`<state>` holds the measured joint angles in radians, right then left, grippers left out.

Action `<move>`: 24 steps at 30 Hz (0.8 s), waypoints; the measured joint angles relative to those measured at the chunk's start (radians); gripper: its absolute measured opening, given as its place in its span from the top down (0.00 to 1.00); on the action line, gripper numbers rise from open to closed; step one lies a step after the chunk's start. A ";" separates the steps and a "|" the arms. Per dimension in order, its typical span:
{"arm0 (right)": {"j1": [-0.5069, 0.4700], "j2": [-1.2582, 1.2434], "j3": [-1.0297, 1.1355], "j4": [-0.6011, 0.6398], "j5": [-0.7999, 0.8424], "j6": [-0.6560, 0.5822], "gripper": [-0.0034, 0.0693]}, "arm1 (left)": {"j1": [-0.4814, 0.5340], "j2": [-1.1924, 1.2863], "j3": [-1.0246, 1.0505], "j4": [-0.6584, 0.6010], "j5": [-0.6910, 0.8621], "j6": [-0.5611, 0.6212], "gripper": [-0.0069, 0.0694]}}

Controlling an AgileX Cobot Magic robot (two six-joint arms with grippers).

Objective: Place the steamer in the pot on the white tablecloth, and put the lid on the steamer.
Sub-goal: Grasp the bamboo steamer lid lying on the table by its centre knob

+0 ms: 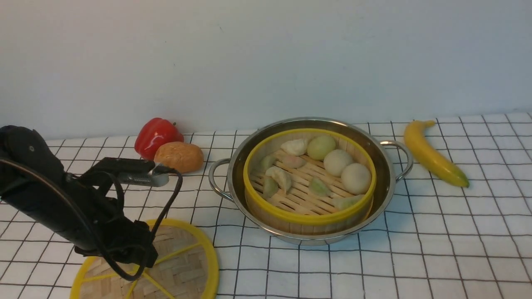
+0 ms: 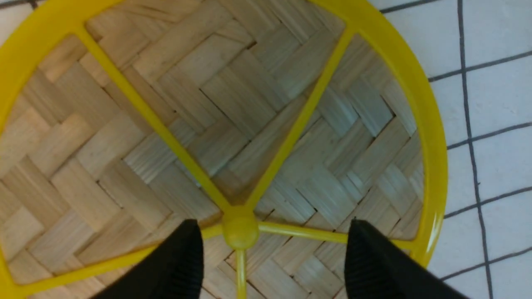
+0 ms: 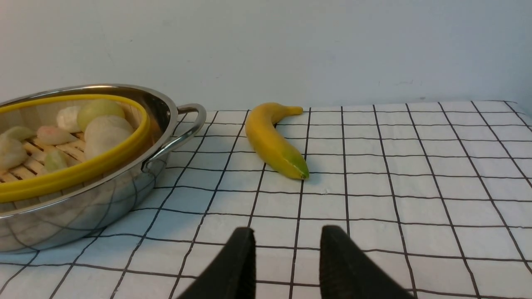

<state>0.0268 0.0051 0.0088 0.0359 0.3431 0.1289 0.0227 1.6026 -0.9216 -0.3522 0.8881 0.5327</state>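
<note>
Sitting in the pot on the cloth, right of the left claw, the steamer is done; the lid lies beneath that claw, spread astride its knob; the right claw is parted, empty.

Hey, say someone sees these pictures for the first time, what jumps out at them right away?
The shiny pot at centre, with the yellow-rimmed steamer already sitting inside it. Next, the woven lid lying flat at near left, with the open left gripper poised over its centre. A banana lies right of the pot.
</note>
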 joint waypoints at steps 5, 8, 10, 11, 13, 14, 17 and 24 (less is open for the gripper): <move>0.000 0.000 0.000 0.000 0.000 0.000 0.62 | 0.000 0.002 0.000 0.026 0.000 -0.020 0.42; 0.000 0.000 0.000 0.000 0.000 0.001 0.62 | 0.000 0.002 0.000 0.025 0.004 -0.023 0.45; 0.000 0.000 0.000 0.000 0.000 0.001 0.62 | 0.000 0.002 0.000 0.025 0.015 -0.025 0.48; 0.000 0.000 0.000 0.000 0.000 0.001 0.62 | 0.000 0.002 0.000 0.025 0.015 -0.025 0.48; 0.000 0.000 0.000 0.000 0.000 0.002 0.62 | 0.000 0.002 0.000 0.026 0.016 -0.025 0.48; 0.000 0.000 0.000 0.000 0.000 0.002 0.62 | 0.000 0.003 0.000 0.027 0.016 -0.027 0.48; 0.000 0.000 0.000 0.000 0.000 0.002 0.62 | 0.000 0.016 0.000 0.037 0.016 -0.044 0.48; 0.000 0.000 0.000 0.000 0.000 0.003 0.62 | 0.000 0.085 -0.001 0.074 0.010 -0.060 0.48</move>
<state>0.0268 0.0051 0.0088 0.0359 0.3431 0.1315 0.0227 1.6879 -0.9226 -0.2782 0.8980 0.4731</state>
